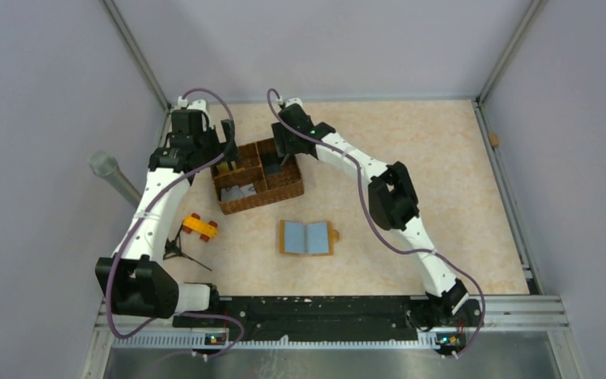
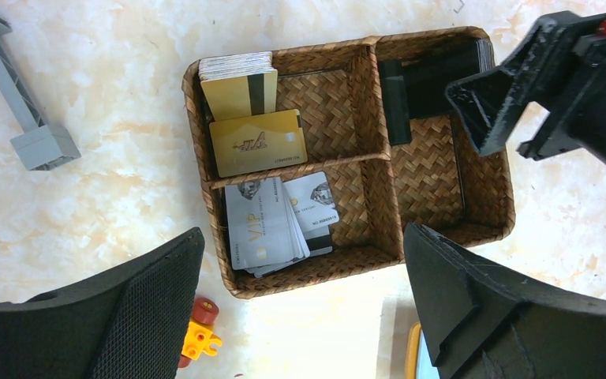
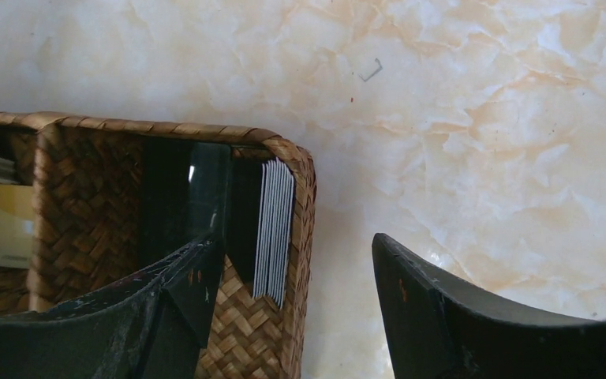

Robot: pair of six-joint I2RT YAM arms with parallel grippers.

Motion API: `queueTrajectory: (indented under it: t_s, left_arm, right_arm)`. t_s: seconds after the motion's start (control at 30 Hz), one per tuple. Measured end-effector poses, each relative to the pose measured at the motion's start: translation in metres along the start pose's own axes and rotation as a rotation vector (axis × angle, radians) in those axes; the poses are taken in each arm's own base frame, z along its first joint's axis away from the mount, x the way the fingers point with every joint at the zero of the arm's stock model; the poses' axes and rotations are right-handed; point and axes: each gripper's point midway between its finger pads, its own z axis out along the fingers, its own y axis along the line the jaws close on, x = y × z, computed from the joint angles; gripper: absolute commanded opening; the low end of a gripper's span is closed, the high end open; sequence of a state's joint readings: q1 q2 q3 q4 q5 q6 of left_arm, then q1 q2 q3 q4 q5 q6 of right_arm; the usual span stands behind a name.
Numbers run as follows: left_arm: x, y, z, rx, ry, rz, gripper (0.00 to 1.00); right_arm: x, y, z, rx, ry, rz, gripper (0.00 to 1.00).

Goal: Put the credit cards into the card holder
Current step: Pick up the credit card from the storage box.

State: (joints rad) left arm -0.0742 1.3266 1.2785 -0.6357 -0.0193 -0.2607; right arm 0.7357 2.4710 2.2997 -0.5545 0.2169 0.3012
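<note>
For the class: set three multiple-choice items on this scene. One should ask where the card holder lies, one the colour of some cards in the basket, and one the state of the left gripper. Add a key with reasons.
1. Relative to the basket, where does the card holder lie?
A. Inside it
B. On the table, on the side toward the arm bases
C. Behind it, by the far wall

2. In the left wrist view, the credit cards in the basket's upper-left compartment are:
A. Gold
B. Red
C. Green

3. The left gripper is:
A. Shut on a card
B. Shut with nothing in it
C. Open and empty

Key: B, because the holder lies open on the table, nearer the bases than the basket. A, because those cards are yellow-gold. C, because its fingers stand wide apart above the basket and hold nothing.
</note>
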Motion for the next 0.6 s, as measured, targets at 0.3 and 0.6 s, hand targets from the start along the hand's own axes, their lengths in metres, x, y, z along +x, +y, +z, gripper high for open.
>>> queueTrajectory:
  t_s: [0.3, 0.6]
  left_arm:
    - [0.0021, 0.0003, 0.0008, 0.001, 0.005, -0.003, 0.99]
    - [0.0031, -0.0013, 0.001, 0.013, 0.01, -0.004, 0.99]
  right_arm:
    - [0.0062, -0.0082, 0.011, 0.095, -0.02, -0.028, 0.64]
    - [0.0016, -0.009, 0.0078, 0.143, -0.047, -0.044, 0.63]
